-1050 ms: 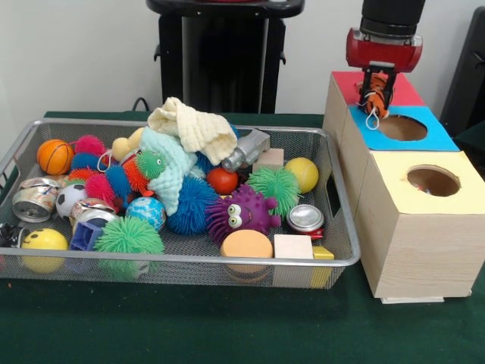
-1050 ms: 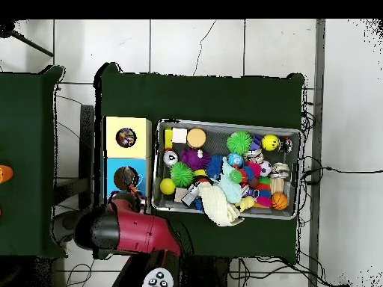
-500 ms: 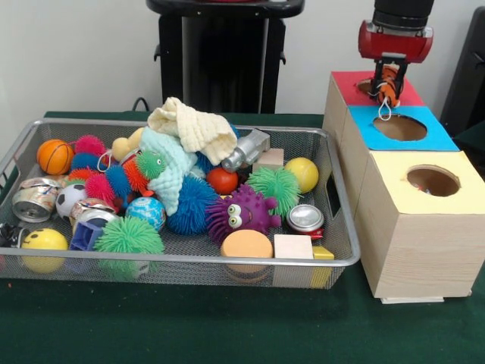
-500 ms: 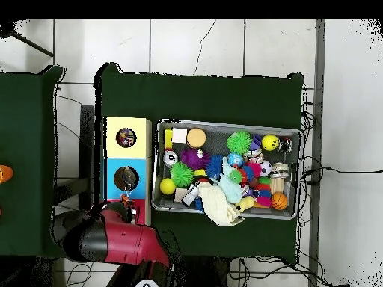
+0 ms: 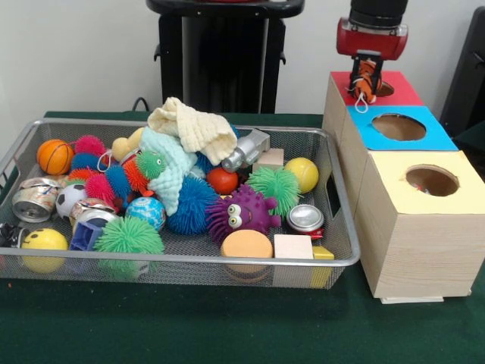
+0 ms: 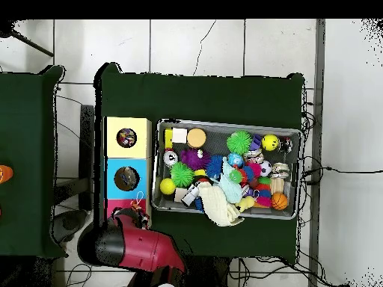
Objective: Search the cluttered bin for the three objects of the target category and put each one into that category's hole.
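I see the wire mesh bin (image 5: 337, 227) filling the left and centre of the front view, on the green counter (image 5: 227, 326). At far left in the bin: an orange basketball (image 5: 54, 155), a dented can (image 5: 34, 199), a yellow smiley ball (image 5: 43, 240). Next right, a green spiky ball (image 5: 127, 235), a globe ball (image 5: 146, 211) and a fuzzy caterpillar toy (image 5: 129, 176). Centre: a cream cloth (image 5: 193, 127) draped over a mint cloth (image 5: 170, 163), a blue spiky ball (image 5: 193, 205), a purple spiky monster (image 5: 242, 212), an orange disc (image 5: 246, 244). Toward the bin's right: a second green spiky ball (image 5: 274, 188), a yellow ball (image 5: 305, 174), a silver can (image 5: 305, 218), a wooden block (image 5: 293, 247).

Right of the bin stands the row of three boxes: yellow-topped box (image 5: 424, 227) lower right, blue-topped box (image 5: 402, 127) behind it, red-topped box (image 5: 379, 89) at upper right, each with a round hole.

My arm enters at the top right of the front view, red wrist pointing straight down. The hand (image 5: 365, 76) hangs over the left part of the red top, just left of its hole, clenched on a small orange striped toy (image 5: 366, 79) with a white loop dangling below. In the overhead view the hand (image 6: 137, 205) sits at lower left over the red box's top.
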`<act>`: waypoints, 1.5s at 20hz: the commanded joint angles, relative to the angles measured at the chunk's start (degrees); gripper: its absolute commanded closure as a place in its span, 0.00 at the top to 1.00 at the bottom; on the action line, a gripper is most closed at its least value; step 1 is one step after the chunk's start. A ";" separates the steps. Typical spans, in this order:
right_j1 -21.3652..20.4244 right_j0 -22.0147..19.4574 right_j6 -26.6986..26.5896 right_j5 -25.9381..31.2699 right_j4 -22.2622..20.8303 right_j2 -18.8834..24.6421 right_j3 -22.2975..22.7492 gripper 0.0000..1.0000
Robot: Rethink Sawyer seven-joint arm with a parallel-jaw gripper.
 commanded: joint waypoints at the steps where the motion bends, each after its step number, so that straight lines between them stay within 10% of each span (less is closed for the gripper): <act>1: 1.58 -4.50 9.33 -3.16 -2.09 5.50 6.64 0.00; 10: 8.03 -2.11 18.15 -13.56 1.64 11.04 7.43 0.00; 30: 5.28 5.26 17.23 -6.88 8.31 7.71 5.42 0.00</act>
